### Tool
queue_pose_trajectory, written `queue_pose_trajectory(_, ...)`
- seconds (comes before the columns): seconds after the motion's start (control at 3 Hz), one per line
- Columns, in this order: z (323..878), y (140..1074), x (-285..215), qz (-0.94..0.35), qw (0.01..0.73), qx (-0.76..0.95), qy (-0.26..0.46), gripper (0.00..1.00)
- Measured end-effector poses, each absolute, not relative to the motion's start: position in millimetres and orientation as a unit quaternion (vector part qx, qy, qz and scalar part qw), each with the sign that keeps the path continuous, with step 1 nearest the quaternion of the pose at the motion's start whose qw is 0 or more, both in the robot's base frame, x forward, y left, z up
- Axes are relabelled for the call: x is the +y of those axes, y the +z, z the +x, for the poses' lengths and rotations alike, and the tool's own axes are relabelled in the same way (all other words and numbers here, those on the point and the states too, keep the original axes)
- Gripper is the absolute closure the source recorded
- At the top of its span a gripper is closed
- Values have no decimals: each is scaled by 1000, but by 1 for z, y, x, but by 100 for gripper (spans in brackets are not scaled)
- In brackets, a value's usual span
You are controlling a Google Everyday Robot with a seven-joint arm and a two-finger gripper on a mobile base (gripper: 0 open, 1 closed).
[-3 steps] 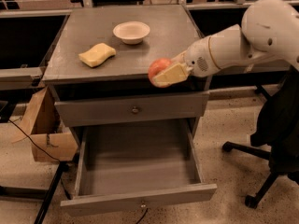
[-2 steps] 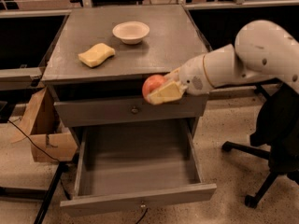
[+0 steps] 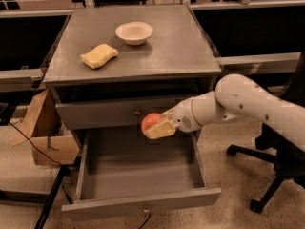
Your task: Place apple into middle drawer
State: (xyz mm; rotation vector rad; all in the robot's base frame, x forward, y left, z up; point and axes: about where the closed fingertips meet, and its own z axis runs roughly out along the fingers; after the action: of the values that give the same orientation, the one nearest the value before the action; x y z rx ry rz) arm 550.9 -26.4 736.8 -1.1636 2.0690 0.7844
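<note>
My gripper is shut on the red apple and holds it in the air over the open middle drawer, near the drawer's back, just below the closed drawer front above. The middle drawer is pulled fully out; its inside is bare grey. My white arm reaches in from the right.
On the cabinet top lie a yellow wavy sponge and a white bowl. A cardboard box stands at the left of the cabinet. A black office chair is at the right.
My gripper has carried the apple down and to the left, from beside the cabinet's top edge to below the upper drawer front, over the open drawer.
</note>
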Motion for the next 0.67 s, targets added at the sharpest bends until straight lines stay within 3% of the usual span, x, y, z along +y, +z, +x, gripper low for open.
queue_pose_trajectory(0.67,586,576,-10,-383,280,823,311,100)
